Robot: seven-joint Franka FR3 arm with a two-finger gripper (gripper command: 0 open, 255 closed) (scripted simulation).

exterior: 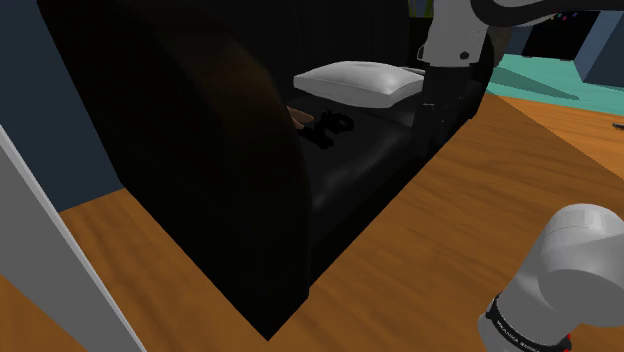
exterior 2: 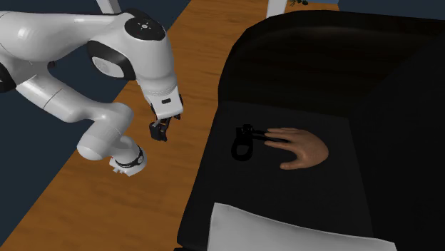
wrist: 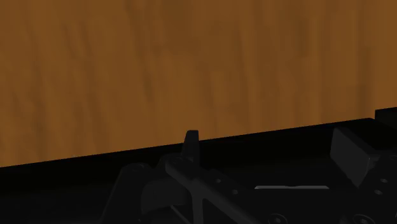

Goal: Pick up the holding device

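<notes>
Your arm (exterior 2: pixel 68 78) is folded beside the sofa (exterior 2: pixel 307 64), all of it off the seat's open edge and none of it over the cushions. The shoulder (exterior 2: pixel 100 142) sits low. The last white link (exterior 2: pixel 146 50) rises above it and bends over, so the hand points straight down. The gripper (exterior 2: pixel 160 132) hangs just beside the sofa's seat edge, apart from it. In the wrist view its fingers (wrist: pixel 191 141) stand apart. In the shoulder view, the upper link (exterior: pixel 455 30) drops toward that same sofa edge, and a white joint (exterior: pixel 575 260) sits well back from the sofa.
</notes>
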